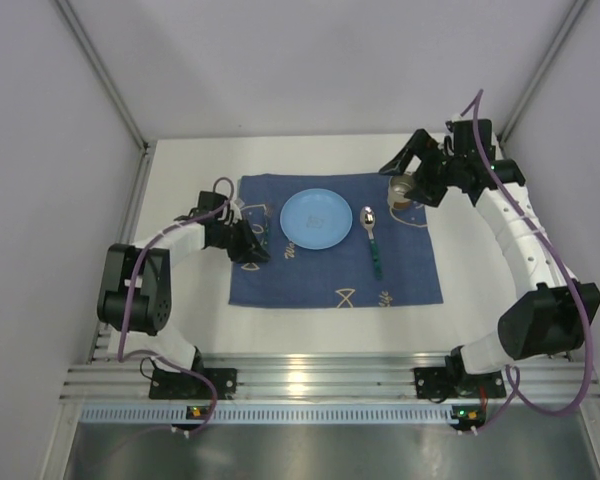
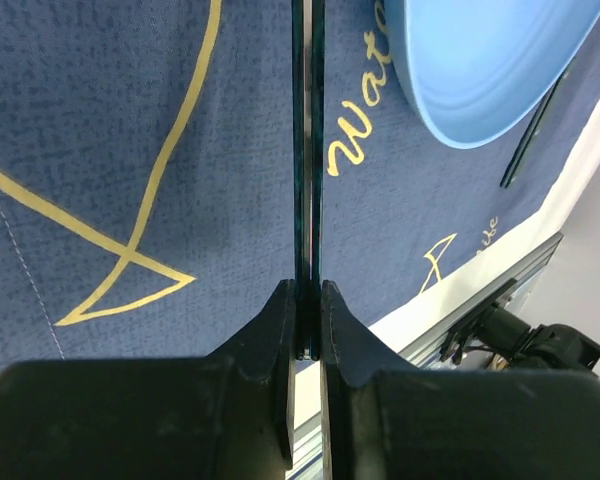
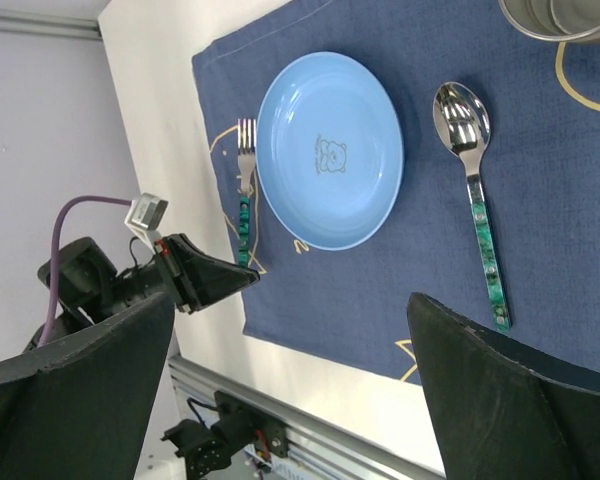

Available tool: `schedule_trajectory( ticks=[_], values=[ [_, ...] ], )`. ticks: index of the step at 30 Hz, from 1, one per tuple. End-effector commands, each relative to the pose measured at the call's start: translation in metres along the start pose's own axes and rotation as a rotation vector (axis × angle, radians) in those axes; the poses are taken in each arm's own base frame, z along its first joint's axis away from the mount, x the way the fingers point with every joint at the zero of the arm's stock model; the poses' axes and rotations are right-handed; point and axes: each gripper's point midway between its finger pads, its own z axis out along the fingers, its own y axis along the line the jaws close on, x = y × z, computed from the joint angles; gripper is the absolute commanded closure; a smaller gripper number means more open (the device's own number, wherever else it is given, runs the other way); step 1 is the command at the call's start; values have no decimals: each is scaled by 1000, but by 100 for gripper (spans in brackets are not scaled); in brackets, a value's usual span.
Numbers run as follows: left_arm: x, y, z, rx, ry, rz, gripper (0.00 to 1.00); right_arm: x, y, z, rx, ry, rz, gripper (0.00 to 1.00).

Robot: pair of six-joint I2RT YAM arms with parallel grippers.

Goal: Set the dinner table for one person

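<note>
The dinner table (image 1: 310,332) is a large, flat, matte white rectangular top

The top view looks down from behind the arms (image 1: 145,290) over the whole mat (image 1: 310,282). The left wrist view sits very close to that cloth, probably angled low; the right wrist view looks from higher. All share the blue plate (image 1: 316,218), upper right in the left wrist frame.

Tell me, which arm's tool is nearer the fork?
Left. The left tool grips the fork's handle; the right tool, open, sits past the plate and spoon, by the cup.
</note>
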Motion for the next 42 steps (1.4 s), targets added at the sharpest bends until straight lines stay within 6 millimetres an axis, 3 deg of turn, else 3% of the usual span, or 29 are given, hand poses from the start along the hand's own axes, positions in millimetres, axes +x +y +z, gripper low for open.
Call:
schedule_trajectory(
  ticks=[1, 6, 8, 12, 17, 19, 22, 23, 24, 26, 29, 30, 33, 34, 35, 36, 37, 38, 39, 40, 41, 42],
  values=[
    [1, 9, 1, -37, 27, -11, 89, -8, 10, -16, -50, -51, -41, 0],
    [12, 37, 8, -155, 104, -88, 84, -7, 4, -14, -41, -47, -33, 0],
    [14, 38, 11, -158, 123, -106, 82, -7, 3, -15, -40, -48, -33, 0],
    [19, 50, 12, -220, 154, -133, 68, -7, 1, -15, -36, -49, -34, 0],
    [15, 53, 6, -264, 150, -130, 44, -7, -5, -15, -26, -49, -28, 0],
    [8, 50, 1, -277, 136, -111, 39, -7, -7, -15, -23, -49, -28, 0],
    [-5, 46, -14, -337, 107, -75, 23, -7, -8, -16, -22, -52, -36, 0],
    [-6, 45, -23, -366, 105, -69, 13, -9, -9, -16, -20, -56, -38, 0],
    [-22, 42, -32, -400, 56, -29, 2, -9, -9, -17, -20, -60, -45, 0],
    [-37, 36, -45, -438, 13, 9, 2, -9, -10, -18, -19, -60, -49, 0],
    [-70, 19, -74, -490, -96, 85, 2, -9, -12, -19, -16, -64, -53, 0],
    [-91, 3, -91, -480, -204, 133, 2, -9, -12, -20, -16, -68, -59, 0],
    [-119, 0, -128, -550, -454, 199, 2, -10, -13, -23, -14, -78, -77, 0],
    [-139, -25, -158, -500, -645, 258, 2, -9, -14, -23, -10, -79, -84, 0],
    [-148, -30, -171, -493, -749, 299, 2, -9, -15, -25, -8, -84, -93, 0],
    [-132, -8, -157, -499, -755, 327, 2, -10, -15, -28, -4, -100, -118, 0],
    [-151, -45, -190, -387, -994, 445, 2, -8, -20, -27, 9, -97, -128, 0],
    [-148, -47, -197, -354, -1083, 495, 3, -6, -23, -28, 16, -102, -140, 0],
    [-124, -5, -165, -389, -1049, 526, 4, -6, -27, -28, 26, -106, -155, 0],
    [-123, -4, -172, -393, -1138, 612, 4, -2, -37, -24, 58, -101, -151, 0],
    [-128, -17, -204, -364, -1357, 635, 4, 0, -39, -26, 65, -107, -152, 0],
    [-113, 14, -185, -417, -1333, 643, 4, -1, -44, -25, 81, -119, -144, 0]
  ],
)
